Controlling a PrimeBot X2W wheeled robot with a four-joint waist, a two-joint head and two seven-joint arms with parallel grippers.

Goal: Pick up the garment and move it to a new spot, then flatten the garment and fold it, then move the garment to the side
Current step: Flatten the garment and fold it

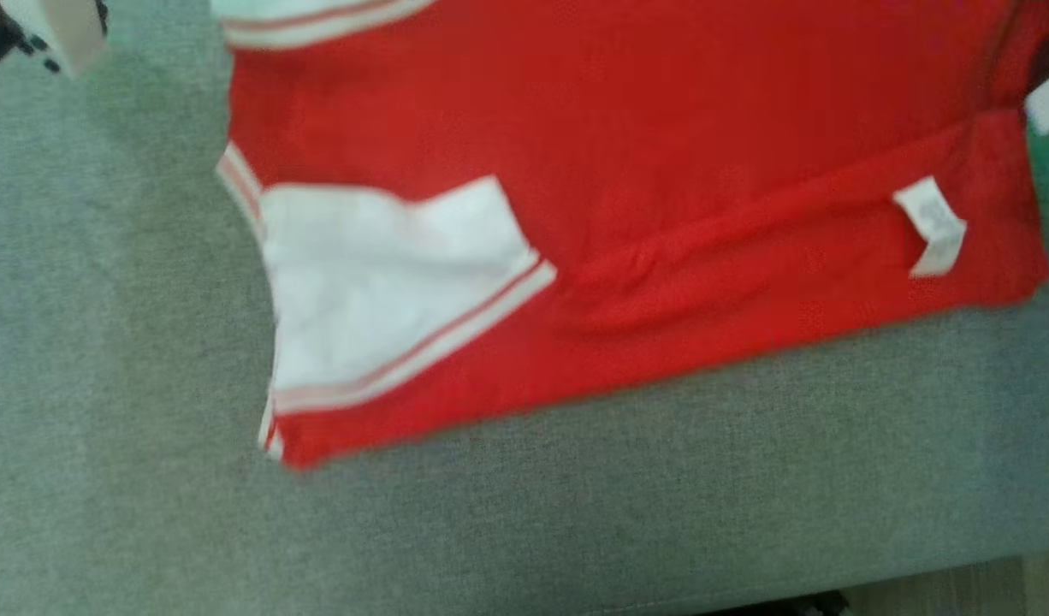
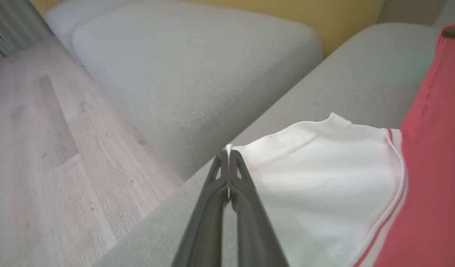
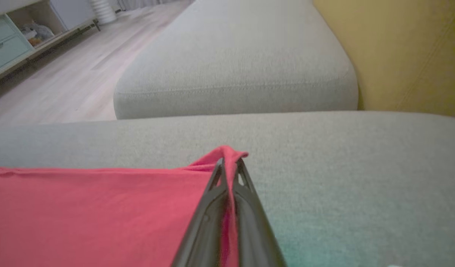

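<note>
Left gripper [image 2: 227, 157] pinches the white sleeve [image 2: 324, 178] of the red-and-white fabric garment [image 1: 661, 128], eleven o'clock. Right gripper [image 3: 229, 165] clamps its red corner, two o'clock.

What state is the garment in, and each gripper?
garment: near part lying on the grey sofa cushion, far edge held up by both grippers, one white sleeve over the red body.
left gripper: shut on the garment's white sleeve edge.
right gripper: shut on a red garment corner.
</note>
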